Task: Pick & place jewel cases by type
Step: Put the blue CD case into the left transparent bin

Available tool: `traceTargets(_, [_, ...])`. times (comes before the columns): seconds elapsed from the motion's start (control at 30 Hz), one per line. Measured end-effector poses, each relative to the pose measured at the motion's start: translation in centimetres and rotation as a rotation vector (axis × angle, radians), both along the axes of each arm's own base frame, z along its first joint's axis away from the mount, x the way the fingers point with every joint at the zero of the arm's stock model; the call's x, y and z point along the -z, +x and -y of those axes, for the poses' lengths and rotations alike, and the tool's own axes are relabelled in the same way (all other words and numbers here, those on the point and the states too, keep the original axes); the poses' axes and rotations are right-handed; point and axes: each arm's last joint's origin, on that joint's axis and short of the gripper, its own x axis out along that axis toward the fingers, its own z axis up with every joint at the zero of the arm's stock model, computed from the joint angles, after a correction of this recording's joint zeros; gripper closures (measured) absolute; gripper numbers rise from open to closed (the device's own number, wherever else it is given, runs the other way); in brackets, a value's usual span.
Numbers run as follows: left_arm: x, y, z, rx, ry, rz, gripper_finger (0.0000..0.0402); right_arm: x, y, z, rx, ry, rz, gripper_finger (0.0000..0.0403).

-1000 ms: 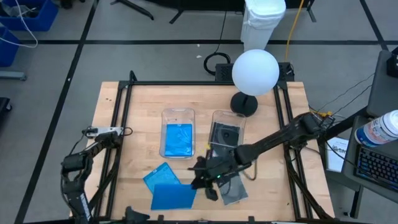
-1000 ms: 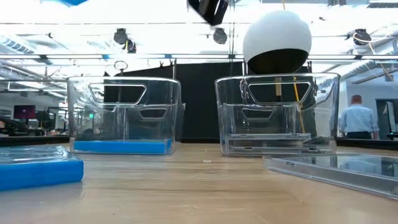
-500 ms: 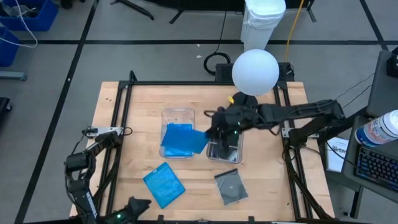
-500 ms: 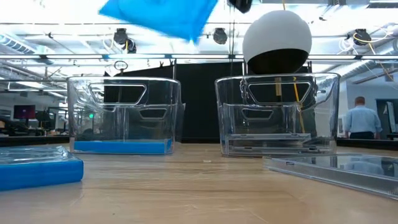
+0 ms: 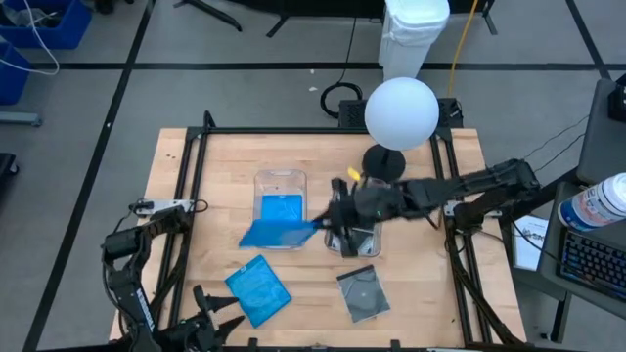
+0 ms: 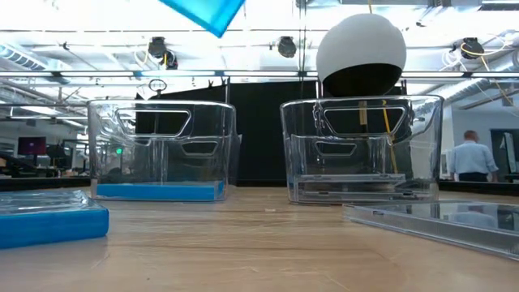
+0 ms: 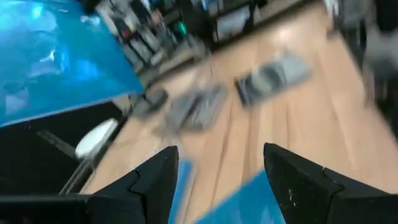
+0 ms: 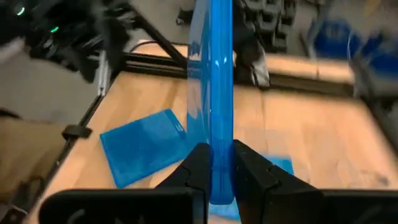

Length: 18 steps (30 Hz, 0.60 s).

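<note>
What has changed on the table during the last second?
The right gripper lifted a blue jewel case from the front edge and carried it over the left bin. The other blue case and the clear case stayed, while the left gripper moved.

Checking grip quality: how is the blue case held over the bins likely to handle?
Blue case juts sideways from the right claw without sagging, so probably stiff and light. Pinched by one thin glossy edge, it may slip or pivot.

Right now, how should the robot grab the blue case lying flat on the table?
Come straight down on the blue case and pinch one thin edge, probably the one nearest the table's front. It lies flat and skewed with bare wood around it, so its edges are reachable, while its broad face looks too wide.
</note>
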Motion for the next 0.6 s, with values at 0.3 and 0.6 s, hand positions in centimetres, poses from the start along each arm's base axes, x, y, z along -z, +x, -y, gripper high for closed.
traceTargets(0.3, [-4.3, 0.9, -1.5, 0.107, 0.063, 0.257, 0.0163, 0.2, -2.8, -5.0, -0.114, -0.123, -0.072, 0.0368])
traceTargets(0.6, [-10.4, 6.0, -9.3, -0.225, -0.207, -0.028, 0.0163, 3.2, -3.3, -5.2, -0.070, -0.211, -0.324, 0.0369])
